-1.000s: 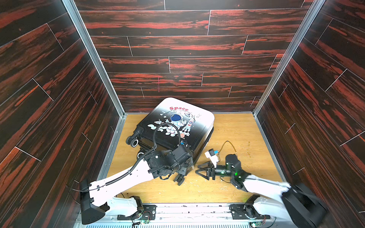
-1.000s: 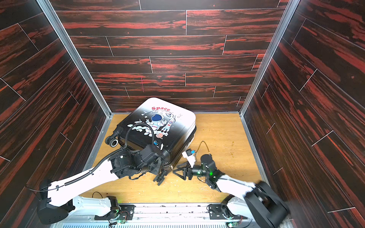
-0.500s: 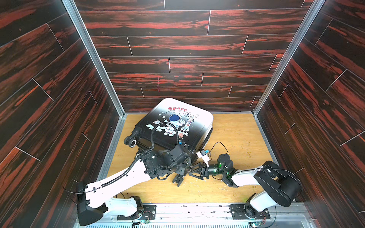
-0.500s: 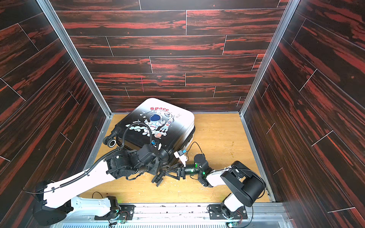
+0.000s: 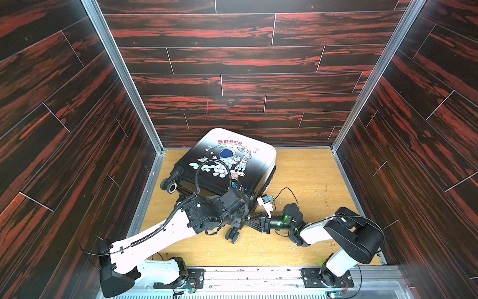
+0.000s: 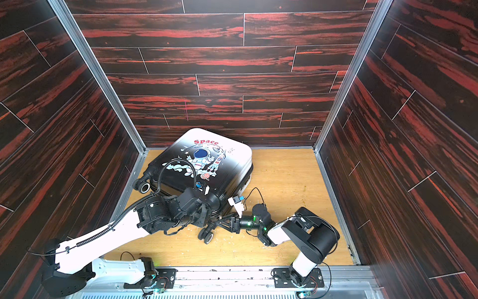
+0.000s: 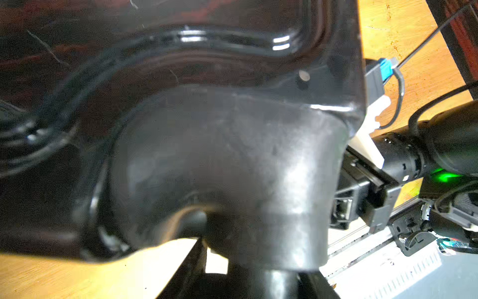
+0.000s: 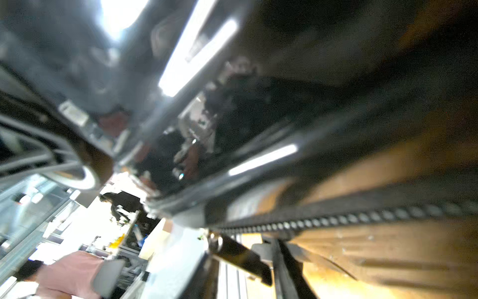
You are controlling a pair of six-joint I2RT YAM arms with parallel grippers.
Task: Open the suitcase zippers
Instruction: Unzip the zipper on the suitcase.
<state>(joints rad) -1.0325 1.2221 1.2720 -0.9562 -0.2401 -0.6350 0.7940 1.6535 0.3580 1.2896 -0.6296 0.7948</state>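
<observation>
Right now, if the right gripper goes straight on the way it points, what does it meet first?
Probably the suitcase, at its near corner above the wheel. The right gripper already looks very close to it, but depth is unclear.

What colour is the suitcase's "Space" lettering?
Red; the suitcase print shows best in a top view.

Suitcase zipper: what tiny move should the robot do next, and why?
Probably pinch the pull tab with the right end effector. It sits at the near corner of the suitcase, which looks shut, and the blurred right wrist view shows what looks like the tab beside the zipper teeth. Whether it already grips is unclear.
</observation>
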